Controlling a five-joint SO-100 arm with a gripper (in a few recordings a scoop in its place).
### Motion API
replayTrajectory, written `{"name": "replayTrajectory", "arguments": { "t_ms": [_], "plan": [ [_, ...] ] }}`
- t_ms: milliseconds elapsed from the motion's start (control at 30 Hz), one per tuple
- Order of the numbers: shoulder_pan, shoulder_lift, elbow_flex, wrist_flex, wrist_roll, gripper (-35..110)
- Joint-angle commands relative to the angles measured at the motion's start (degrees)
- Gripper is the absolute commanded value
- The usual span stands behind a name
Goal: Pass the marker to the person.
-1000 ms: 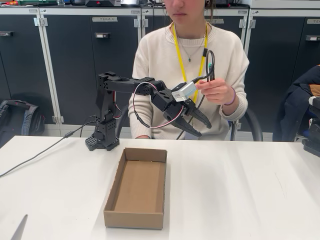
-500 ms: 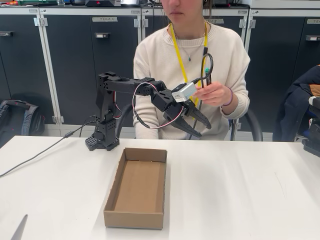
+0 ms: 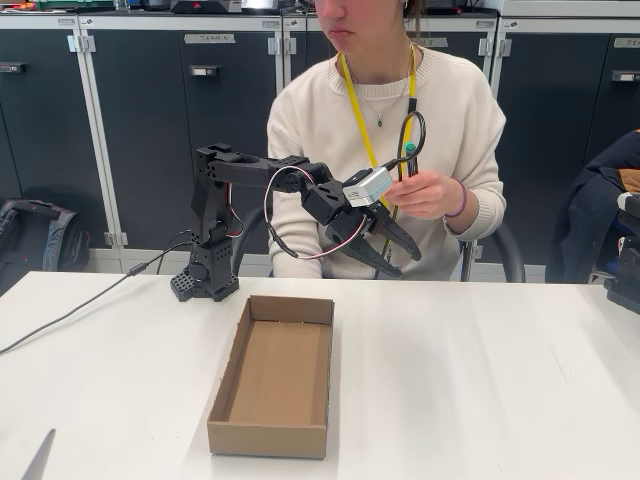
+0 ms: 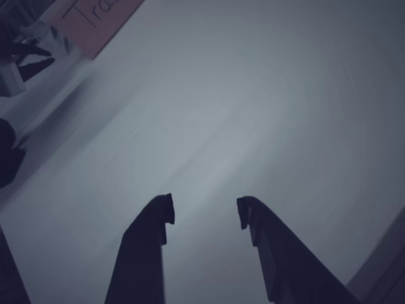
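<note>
In the fixed view a black arm (image 3: pixel 215 225) stands left of centre on the white table (image 3: pixel 480 380), with an open cardboard box (image 3: pixel 272 375) lying in front of it. The gripper (image 3: pixel 405 258), raised at mid-frame, has its jaws parted and holds nothing; the wrist view shows the same gap between its fingers (image 4: pixel 142 250). Just right, the person's hand (image 3: pixel 432 192) holds the marker (image 3: pixel 409 158) upright, of which only its green tip shows clearly. The person (image 3: pixel 385 120) sits behind the table.

Black arm (image 3: pixel 250 175) and gripper (image 3: pixel 398 256), white table (image 3: pixel 480 380), brown cardboard box (image 3: pixel 272 378), cream sweater (image 3: pixel 320 130), yellow lanyard (image 3: pixel 356 105), purple wristband (image 3: pixel 461 201), green marker cap (image 3: pixel 409 150), dark cabinets (image 3: pixel 150 120).
</note>
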Motion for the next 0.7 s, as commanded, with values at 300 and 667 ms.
{"name": "replayTrajectory", "arguments": {
  "t_ms": [300,667],
  "plan": [
    [0.9,6.2,0.2,-1.6,0.3,22],
    [1.5,6.5,0.8,-2.0,0.1,22]
  ]
}}
